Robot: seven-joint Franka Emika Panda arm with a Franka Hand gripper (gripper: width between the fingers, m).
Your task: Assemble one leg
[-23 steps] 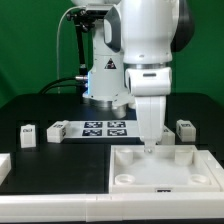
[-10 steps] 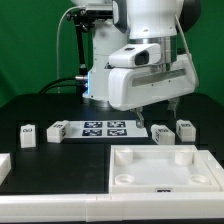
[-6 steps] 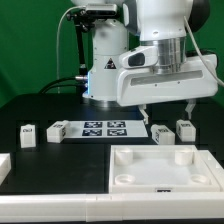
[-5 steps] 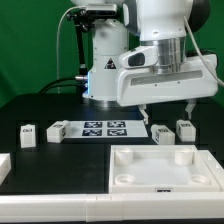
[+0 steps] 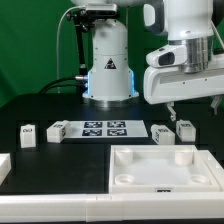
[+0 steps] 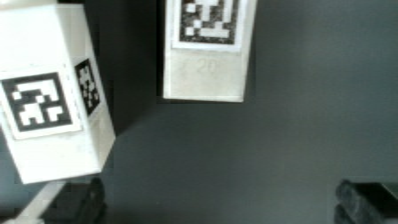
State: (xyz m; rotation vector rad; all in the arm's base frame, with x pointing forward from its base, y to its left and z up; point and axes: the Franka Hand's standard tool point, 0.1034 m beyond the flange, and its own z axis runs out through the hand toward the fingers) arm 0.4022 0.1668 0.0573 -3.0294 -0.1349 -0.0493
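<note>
Two white legs with square tags stand side by side on the black table at the exterior view's right, one [image 5: 161,131] beside the other [image 5: 185,129]. My gripper [image 5: 195,103] hangs above them, open and empty. In the wrist view both legs show below the gripper [image 6: 217,205]: one large and tilted [image 6: 54,95], one further off [image 6: 210,50]. The dark fingertips [image 6: 63,203] stand wide apart with only bare table between them. Two more legs [image 5: 28,134] [image 5: 57,129] lie at the exterior view's left.
The large white square panel with corner recesses [image 5: 165,165] lies at the front. The marker board [image 5: 105,127] lies in the middle behind it. A white part [image 5: 3,165] shows at the left edge. The robot base [image 5: 108,70] stands at the back.
The arm has lifted from over the panel's back corner and swung toward the exterior view's right, now above the two right-hand legs. No part has moved.
</note>
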